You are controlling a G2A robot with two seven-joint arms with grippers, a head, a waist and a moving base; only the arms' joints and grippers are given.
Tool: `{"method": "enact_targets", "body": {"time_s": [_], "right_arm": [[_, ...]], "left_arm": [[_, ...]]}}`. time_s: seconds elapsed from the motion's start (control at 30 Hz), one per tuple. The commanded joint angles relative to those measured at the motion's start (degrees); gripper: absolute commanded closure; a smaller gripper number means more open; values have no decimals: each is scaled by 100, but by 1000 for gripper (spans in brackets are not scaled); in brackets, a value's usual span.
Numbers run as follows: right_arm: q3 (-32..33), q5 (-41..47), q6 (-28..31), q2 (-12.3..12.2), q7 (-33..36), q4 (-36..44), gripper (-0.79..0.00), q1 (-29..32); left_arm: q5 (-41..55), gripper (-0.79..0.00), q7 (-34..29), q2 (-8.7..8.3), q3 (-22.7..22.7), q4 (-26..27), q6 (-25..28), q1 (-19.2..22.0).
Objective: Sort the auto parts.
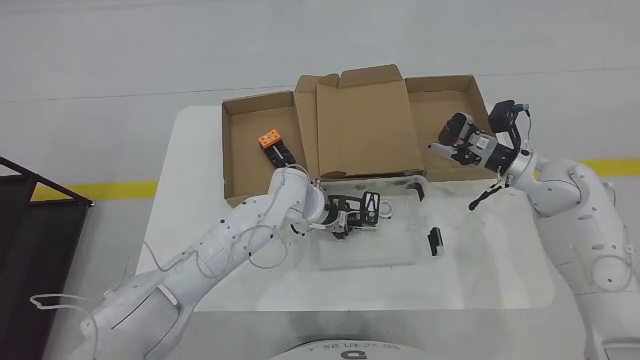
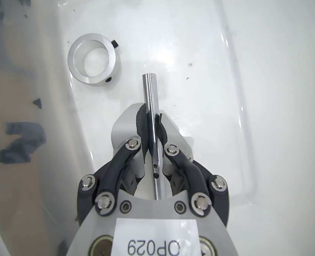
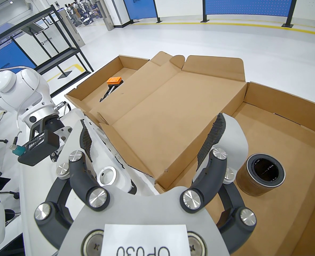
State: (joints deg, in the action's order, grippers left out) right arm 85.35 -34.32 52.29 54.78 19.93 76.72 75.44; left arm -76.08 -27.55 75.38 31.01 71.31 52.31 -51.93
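Done: bearing [image 3: 259,181] in right box [image 3: 293,145]; orange part [image 3: 114,80] in left box [image 3: 82,95]
Left gripper [image 2: 151,123]: closed on steel rod [image 2: 150,91] over clear tray [image 2: 178,41]
Right gripper [image 3: 151,129]: wide open, empty
Remaining: likely the rod; ring collar [image 2: 93,62] in tray

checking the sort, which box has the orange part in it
The left box; the orange part lies inside it. The right box holds a cylinder instead.

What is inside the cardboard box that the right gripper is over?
One brown cylindrical part with a black-rimmed bore stands upright on the box floor. The open right gripper covers the floor nearest it, so anything there is hidden.
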Motion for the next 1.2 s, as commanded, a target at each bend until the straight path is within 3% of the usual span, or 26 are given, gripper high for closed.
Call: {"method": "enact_targets", "body": {"time_s": [0.0,0.23,0.73,0.93,1.17], "right_arm": [[0,0,14,0,0,0,-785,0],[0,0,14,0,0,0,-785,0],[0,0,14,0,0,0,-785,0],[0,0,14,0,0,0,-785,0],[0,0,14,0,0,0,-785,0]], "left_arm": [[-35,0,-32,0,0,13,-34,5],[-86,0,2,-33,108,185,-136,5],[-200,0,122,-489,1081,1794,-201,-708],[66,0,286,-730,1864,2654,-203,-1207],[-217,0,620,-1011,3115,3381,-661,-1947]]}}
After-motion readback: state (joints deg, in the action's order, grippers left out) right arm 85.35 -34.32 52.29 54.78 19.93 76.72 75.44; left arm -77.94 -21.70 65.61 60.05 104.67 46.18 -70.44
